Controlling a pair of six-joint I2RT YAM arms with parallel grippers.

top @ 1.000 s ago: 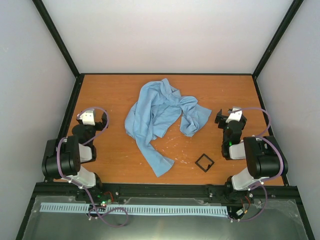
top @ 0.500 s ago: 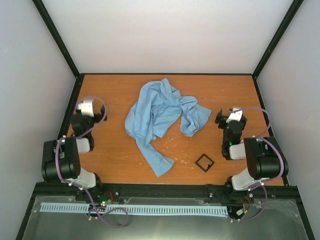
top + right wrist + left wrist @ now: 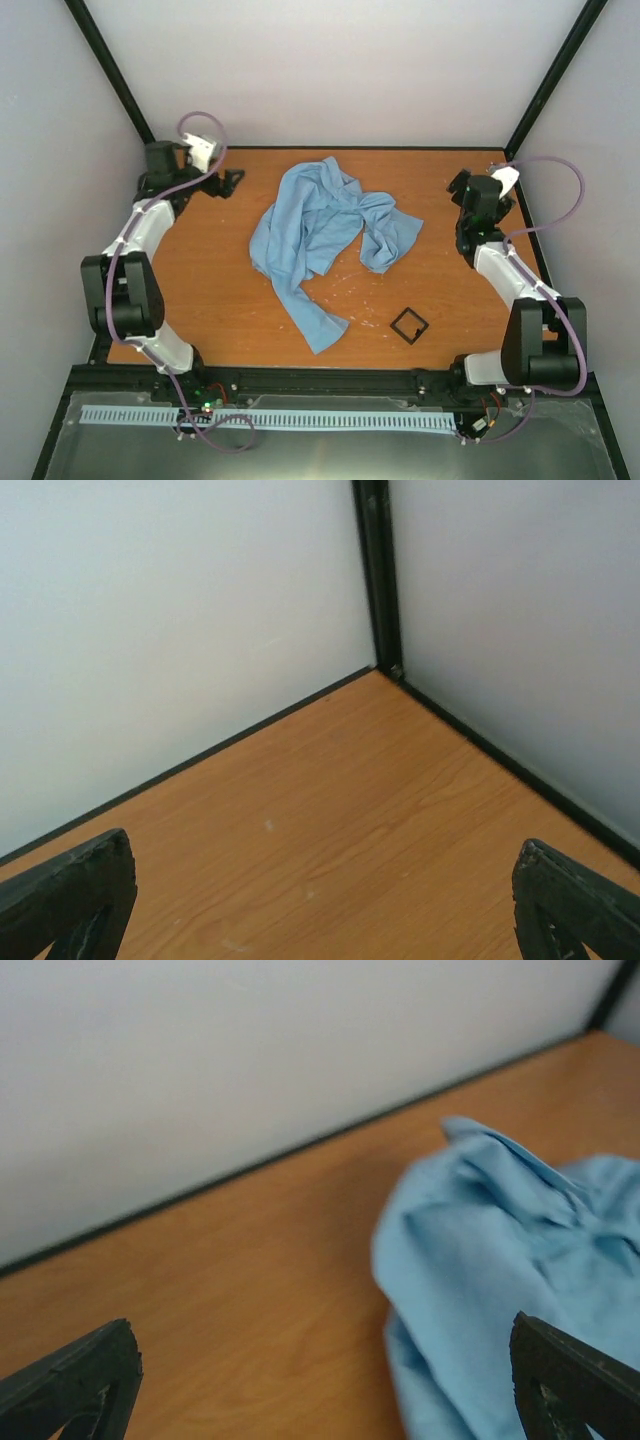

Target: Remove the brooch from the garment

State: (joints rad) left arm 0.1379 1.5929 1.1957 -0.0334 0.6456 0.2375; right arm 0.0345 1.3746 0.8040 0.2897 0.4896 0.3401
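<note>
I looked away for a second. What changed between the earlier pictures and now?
Both arms unfolded and reached toward the far side. The left gripper is now near the far-left corner, beside the garment, and the right gripper is near the far-right corner. Nothing was grasped or released; both are open and empty. The garment and the black square frame stayed put.
</note>
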